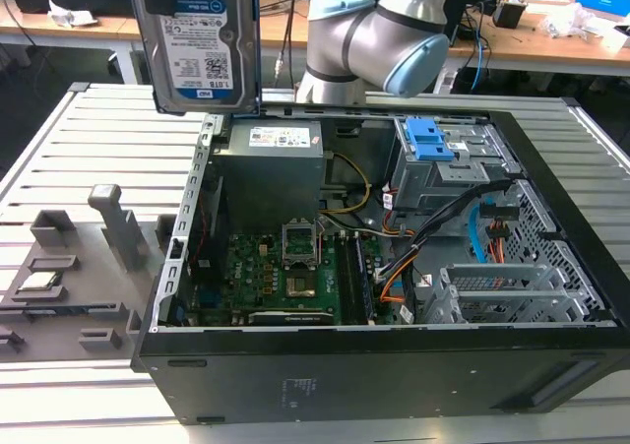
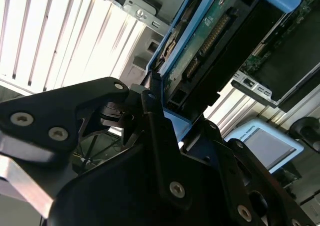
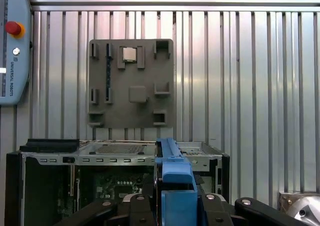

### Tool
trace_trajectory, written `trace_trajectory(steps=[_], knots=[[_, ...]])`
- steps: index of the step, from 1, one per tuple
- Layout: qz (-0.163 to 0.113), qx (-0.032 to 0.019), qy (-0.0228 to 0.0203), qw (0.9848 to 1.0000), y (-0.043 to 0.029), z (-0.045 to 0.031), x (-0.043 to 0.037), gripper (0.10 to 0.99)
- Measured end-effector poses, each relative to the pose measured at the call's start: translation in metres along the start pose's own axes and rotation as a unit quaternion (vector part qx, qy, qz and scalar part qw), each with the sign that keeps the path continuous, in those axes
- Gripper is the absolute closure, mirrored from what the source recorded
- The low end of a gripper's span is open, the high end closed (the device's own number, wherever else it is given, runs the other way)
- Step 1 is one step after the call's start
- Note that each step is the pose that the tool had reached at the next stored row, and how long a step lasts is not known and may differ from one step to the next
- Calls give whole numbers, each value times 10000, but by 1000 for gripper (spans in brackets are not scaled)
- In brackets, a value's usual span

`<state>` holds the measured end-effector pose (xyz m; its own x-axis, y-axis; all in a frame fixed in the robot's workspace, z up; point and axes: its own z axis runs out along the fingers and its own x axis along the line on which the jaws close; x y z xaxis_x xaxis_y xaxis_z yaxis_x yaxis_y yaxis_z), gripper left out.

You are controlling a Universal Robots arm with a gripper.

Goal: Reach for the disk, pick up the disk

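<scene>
Hand: the hand (image 3: 176, 206) is pinched on the disk, with its black fingers (image 3: 222, 212) pressed against the blue bracket from both sides; in the second wrist view the dark fingers (image 2: 150, 105) grip the same bracket edge.
Disk: the disk (image 1: 197, 45) is in the hand's grip, on edge and clear of everything under it. In the exterior view its white-and-blue label faces the camera. In the second wrist view the disk (image 2: 210, 40) shows its green circuit side and connector. In the first wrist view the blue bracket of the disk (image 3: 176, 183) stands between the fingers.
Computer case: the open black computer case (image 1: 394, 365) lies on its side under the hand; the disk hangs above its rear corner, touching nothing there.
Inside the case: the green motherboard (image 1: 285, 277) lies well below the hand, the grey power supply (image 1: 271, 168) lies almost directly under the disk, and a drive cage with a blue latch (image 1: 433, 144) is off to the far side of the case from the hand.
Arm: the robot arm (image 1: 384, 40) bends behind the case, close beside the held disk.
Desk: the slatted metal desk (image 1: 98, 139) carries the case and spreads out beneath and beyond the hand.
Tray: a grey moulded tray (image 3: 131, 83) lies flat on the desk past the case, well apart from the hand, with a small square silver chip (image 3: 129, 54) seated in one of its pockets.
Pendant: a pale control pendant (image 3: 12, 60) with a red button (image 3: 13, 28) lies at the desk's edge, far from the hand.
</scene>
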<state>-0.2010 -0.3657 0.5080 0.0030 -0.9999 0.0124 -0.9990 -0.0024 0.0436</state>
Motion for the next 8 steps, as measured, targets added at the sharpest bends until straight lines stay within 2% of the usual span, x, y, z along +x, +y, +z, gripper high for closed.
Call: trace_trajectory(steps=[2, 8], knots=[[0, 1, 0, 10000, -113, -4, -4, 718], [0, -1, 1, 10000, -367, -16, -15, 718]])
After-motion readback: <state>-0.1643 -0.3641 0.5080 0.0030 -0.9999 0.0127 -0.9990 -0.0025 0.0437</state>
